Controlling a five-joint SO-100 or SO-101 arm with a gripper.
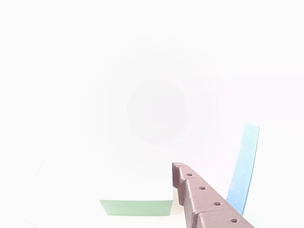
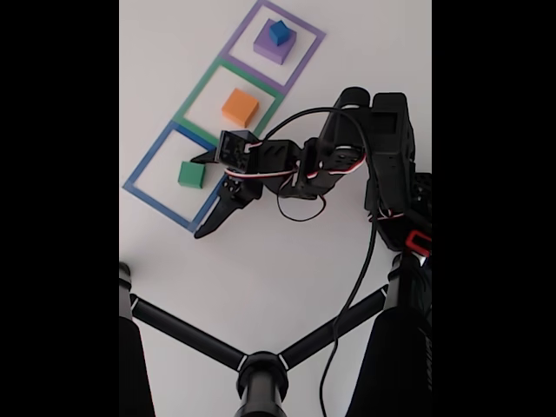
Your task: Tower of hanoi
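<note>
my gripper (image 2: 206,195) hangs at the blue square outline (image 2: 143,170), jaws apart and holding nothing, one finger near the green cube (image 2: 191,175) inside that outline. past it, away from me, the orange cube (image 2: 240,108) sits in the green outline (image 2: 198,87). farther still, a blue cube (image 2: 280,33) rests on the purple block (image 2: 270,49).

Overexposed close view, evenly lit fixed view.

The other view was washed out to near white; only a brownish finger (image 1: 209,199) and pale green and blue strips beside it were left visible. In the fixed view soft, diffuse light was cast, with faint shadows beneath the gripper (image 2: 213,195).
</note>
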